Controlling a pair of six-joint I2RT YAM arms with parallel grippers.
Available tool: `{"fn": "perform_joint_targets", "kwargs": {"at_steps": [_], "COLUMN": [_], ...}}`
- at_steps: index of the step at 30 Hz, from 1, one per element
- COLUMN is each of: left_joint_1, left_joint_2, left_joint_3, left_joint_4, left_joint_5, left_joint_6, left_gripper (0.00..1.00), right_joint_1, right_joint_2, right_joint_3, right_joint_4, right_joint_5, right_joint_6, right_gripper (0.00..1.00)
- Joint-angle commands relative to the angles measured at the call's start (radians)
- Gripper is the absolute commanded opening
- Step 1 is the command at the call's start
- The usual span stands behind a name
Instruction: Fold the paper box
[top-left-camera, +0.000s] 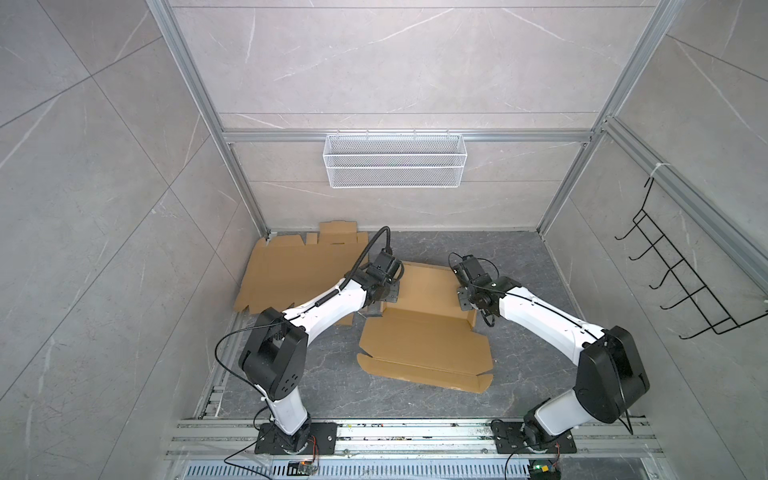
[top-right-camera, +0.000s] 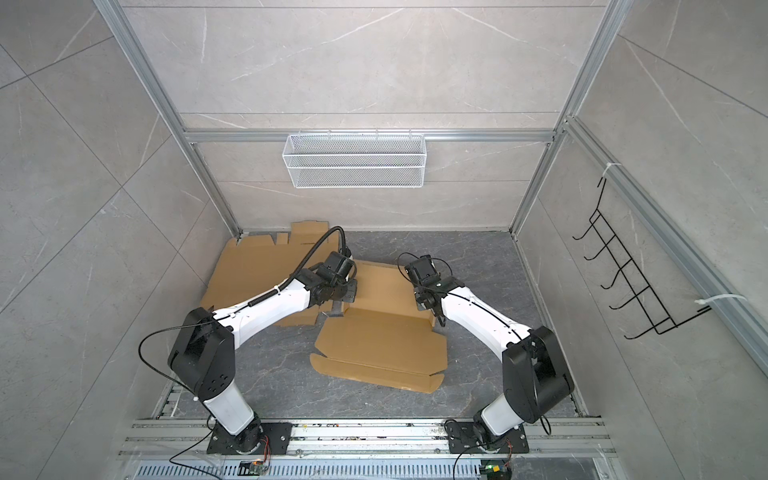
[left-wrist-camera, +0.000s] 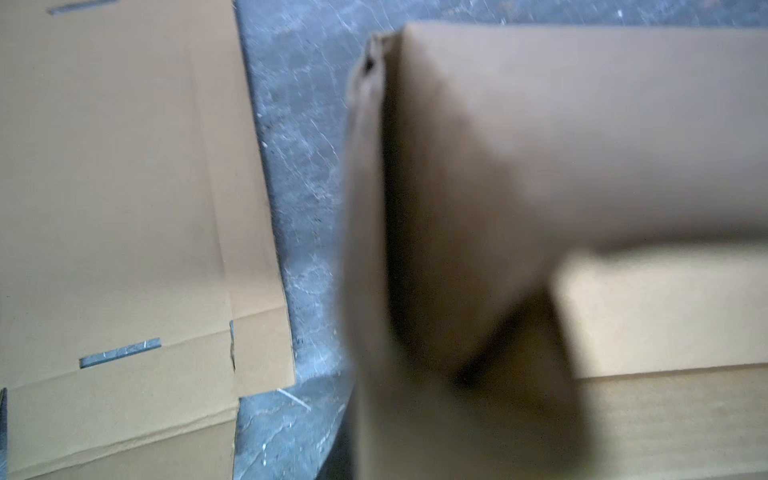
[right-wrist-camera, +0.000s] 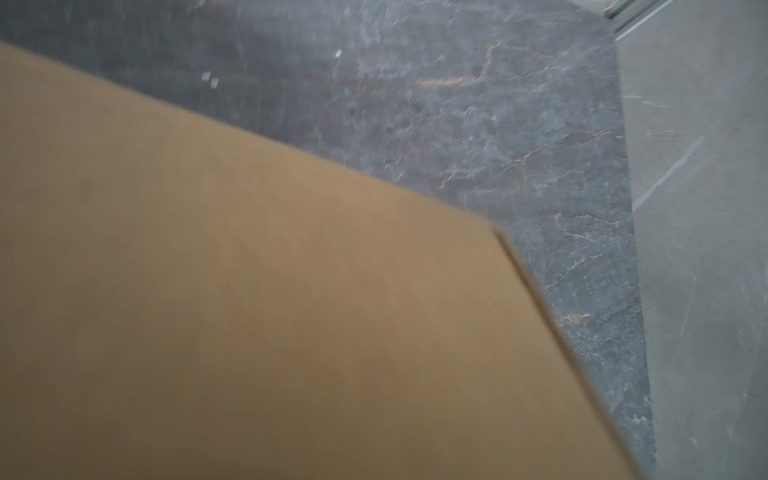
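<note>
The paper box (top-left-camera: 428, 332) is brown cardboard lying in the middle of the dark floor, with its front panel flat and its far part raised; it shows in both top views (top-right-camera: 382, 336). My left gripper (top-left-camera: 388, 297) is at the box's left side. In the left wrist view a standing side flap (left-wrist-camera: 365, 208) runs straight down into the jaw area, and the gripper is shut on it; the fingers are hidden. My right gripper (top-left-camera: 463, 299) is at the box's right edge. The right wrist view is filled by a cardboard panel (right-wrist-camera: 249, 291), so its jaws do not show.
A flat cardboard sheet (top-left-camera: 291, 270) lies at the back left against the wall, close beside the box (left-wrist-camera: 116, 187). A white wire basket (top-left-camera: 395, 160) hangs on the back wall. A black wire rack (top-left-camera: 681, 282) hangs on the right wall. The arms' bases stand on the front rail (top-left-camera: 415, 432).
</note>
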Motion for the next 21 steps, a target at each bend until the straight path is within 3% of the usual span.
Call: {"fn": "perform_joint_targets", "kwargs": {"at_steps": [1, 6, 9, 16, 21], "left_joint_1": [0.025, 0.037, 0.046, 0.049, 0.051], "left_joint_2": [0.043, 0.123, 0.156, 0.264, 0.409], "left_joint_3": [0.091, 0.196, 0.239, 0.392, 0.569], "left_joint_4": [-0.201, -0.376, -0.439, -0.575, -0.716], "left_joint_5": [0.127, 0.142, 0.136, 0.121, 0.133], "left_joint_6": [0.071, 0.153, 0.188, 0.299, 0.406], "left_gripper": [0.0, 0.0, 0.0, 0.0, 0.0], "right_joint_1": [0.002, 0.002, 0.002, 0.001, 0.001], "right_joint_2": [-0.056, -0.145, -0.189, -0.233, -0.065], "right_joint_3": [-0.017, -0.035, -0.033, 0.031, 0.147], "right_joint_4": [-0.107, -0.162, -0.197, -0.231, -0.233], "right_joint_5": [-0.096, -0.242, -0.308, -0.43, -0.504], "right_joint_6": [0.025, 0.01, 0.001, -0.067, -0.167], "right_gripper": [0.58, 0.83, 0.92, 0.92, 0.85]}}
